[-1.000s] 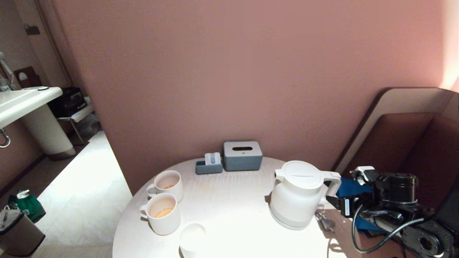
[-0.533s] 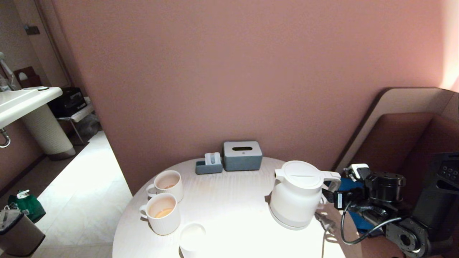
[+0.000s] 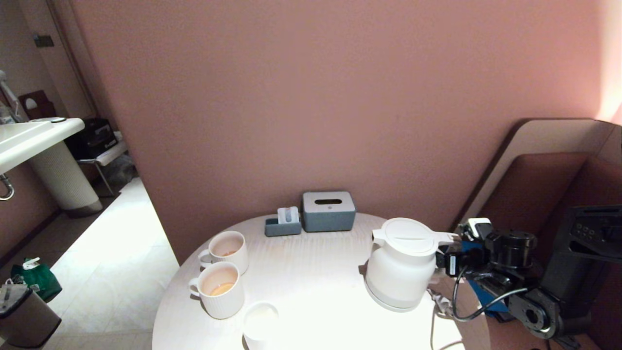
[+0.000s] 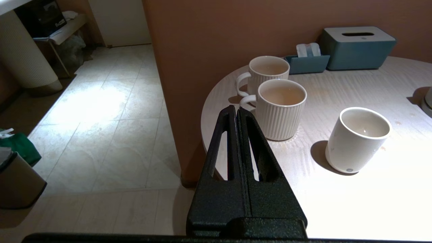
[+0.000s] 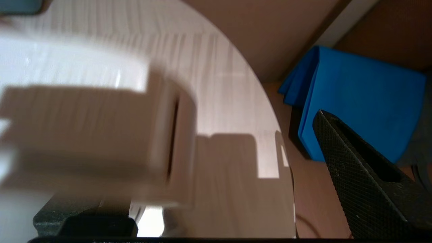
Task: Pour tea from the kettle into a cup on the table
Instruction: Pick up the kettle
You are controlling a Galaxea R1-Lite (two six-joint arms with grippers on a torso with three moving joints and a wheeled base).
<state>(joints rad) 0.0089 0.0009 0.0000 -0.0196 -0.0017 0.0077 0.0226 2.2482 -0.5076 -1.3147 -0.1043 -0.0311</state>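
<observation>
- Right tool (image 3: 444, 260) is spread wide at the kettle (image 3: 402, 265) handle, one finger (image 5: 357, 175) clear on the far side, the handle (image 5: 101, 135) filling the gap; nothing is gripped yet.
- Handle looks blurred in the wrist view, so it probably sits between the fingers, but I cannot tell whether either touches it.
- To do this step well, push the fingers fully past the handle's upright bar, centre it, then close firmly; a shallow pinch may let the kettle swing when tipped.
- Kettle stands upright on its base at the tabletop's (image 3: 311, 272) right side, spout facing left.
- Cup (image 4: 357, 139) stands near the front edge, well apart from the kettle, beside two ribbed mugs (image 3: 221, 289).
- Left tool (image 4: 238, 141) is clenched, parked off the tabletop's left edge.
</observation>
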